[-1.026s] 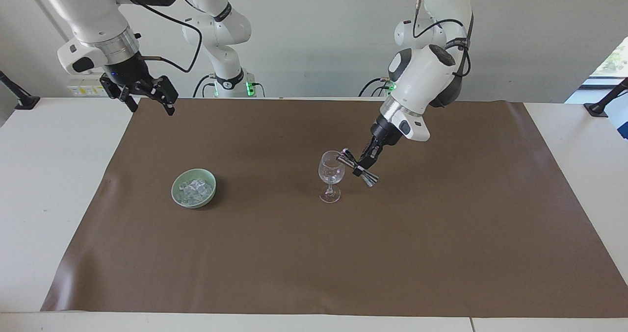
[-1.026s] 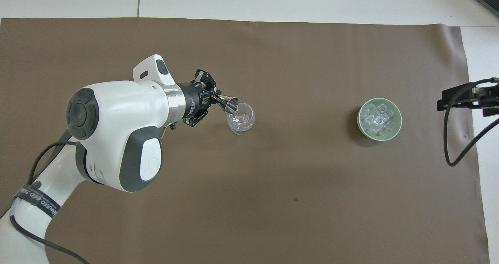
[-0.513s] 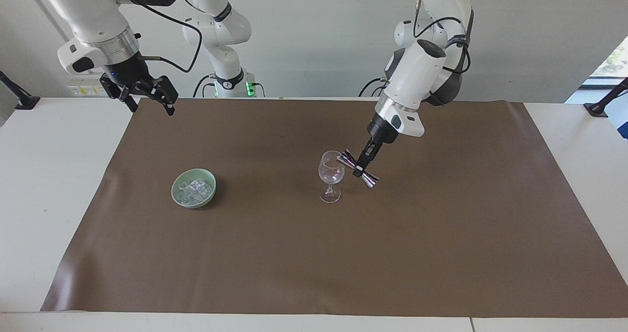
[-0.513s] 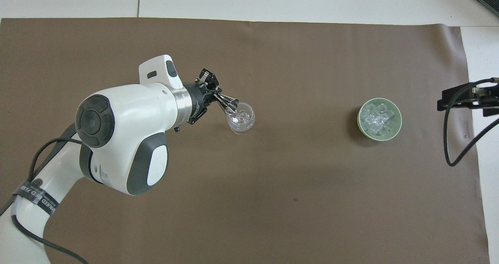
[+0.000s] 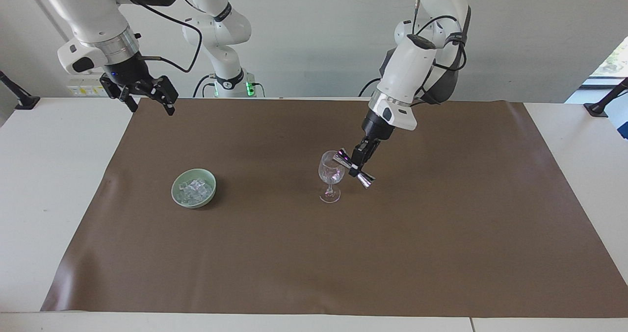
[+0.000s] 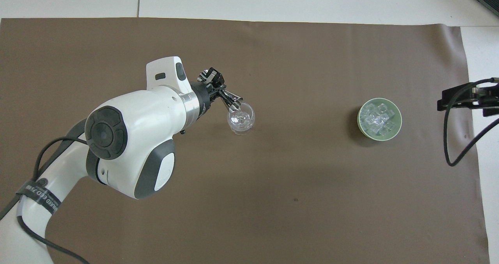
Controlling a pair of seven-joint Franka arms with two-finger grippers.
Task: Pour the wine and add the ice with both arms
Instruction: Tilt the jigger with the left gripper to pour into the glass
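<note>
Left gripper (image 5: 357, 164) clamped on the waist of a shiny steel double-cone jigger (image 5: 354, 167), hanging over the brown mat (image 5: 314, 253) beside the clear stemmed wine glass (image 5: 331, 176). Jigger's long axis is tilted, one cone mouth down at the glass rim, other cone sticking out toward the left arm's end of the table. Glass stands upright mid-mat. Heap of small clear ice cubes (image 5: 194, 189) sits in a pale green round bowl (image 5: 177, 194), well apart from the glass, toward the right arm's end, about as far from the robots as the glass. Right gripper (image 5: 149, 96) waits with fingers spread wide, holding nothing, over the mat at the right arm's end. Wide bare mat between glass and bowl and on out to the edge farthest from the robots; white table (image 5: 44, 185) bare at both ends. Overhead view shows the jigger (image 6: 230, 100) mouth overlapping the glass (image 6: 241, 120) rim and the cubes (image 6: 377, 120) filling the bowl (image 6: 360, 126); left gripper (image 6: 215, 91) is partly hidden there by the wrist, right gripper (image 6: 466, 99) only an edge-on sliver. Facing view shows the stem, foot and tilt.
</note>
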